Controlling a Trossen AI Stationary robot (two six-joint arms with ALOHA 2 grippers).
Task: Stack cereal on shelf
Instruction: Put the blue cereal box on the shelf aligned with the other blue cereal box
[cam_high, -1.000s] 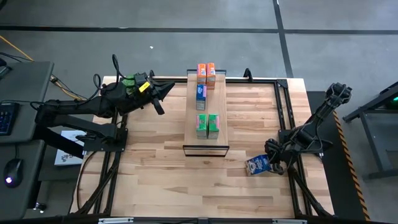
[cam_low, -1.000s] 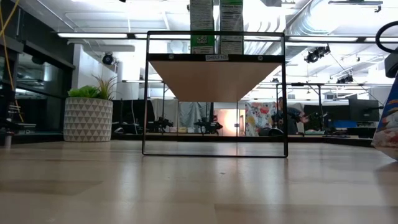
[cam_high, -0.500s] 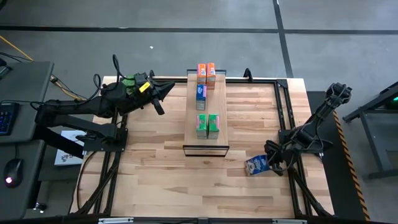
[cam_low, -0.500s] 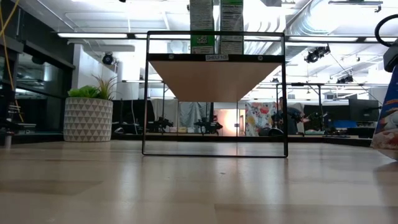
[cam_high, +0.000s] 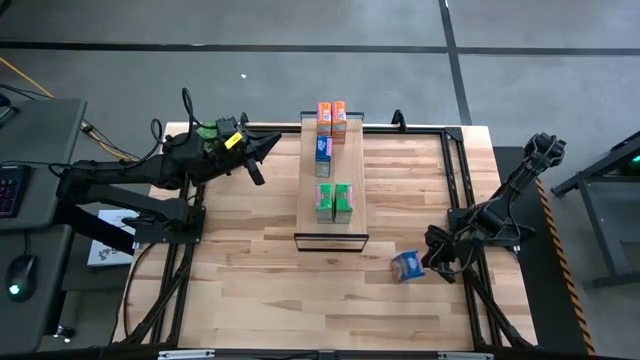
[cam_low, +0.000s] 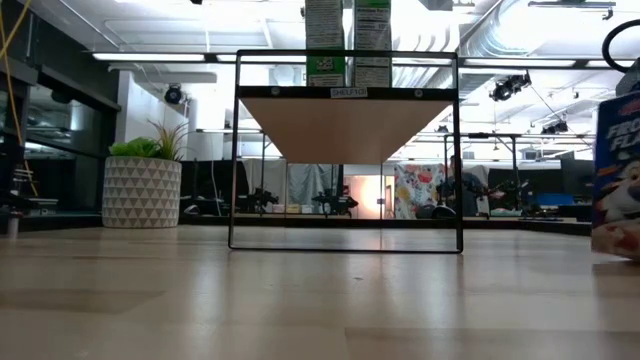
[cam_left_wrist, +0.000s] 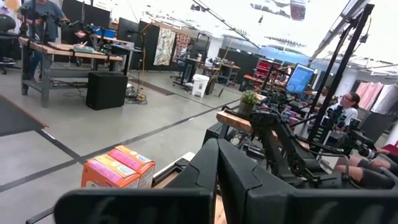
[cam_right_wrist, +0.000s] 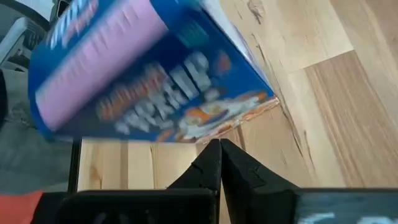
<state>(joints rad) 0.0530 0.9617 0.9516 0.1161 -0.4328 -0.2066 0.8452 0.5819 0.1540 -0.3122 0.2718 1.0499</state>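
Since a moment ago, the blue cereal box near the right pincer has tipped up on the desk; before, it lay flatter and longer. From above it now looks small and square, just beside the pincer's tip. In the right wrist view the two dark fingers are pressed together with nothing between them, and the blue box sits just past their tips, blurred, with big white letters and a pink side. The low view shows the box at the edge, and "FL" can be read on it.

On the shelf stand two orange boxes at the far end, one blue box in front of them, and two green boxes near the front. A small white label sits on the shelf's front bar, too small to read.

The left pincer waits by the far left of the desk, its fingers closed and empty. Only its wrist view shows the orange boxes' pink tops up close.
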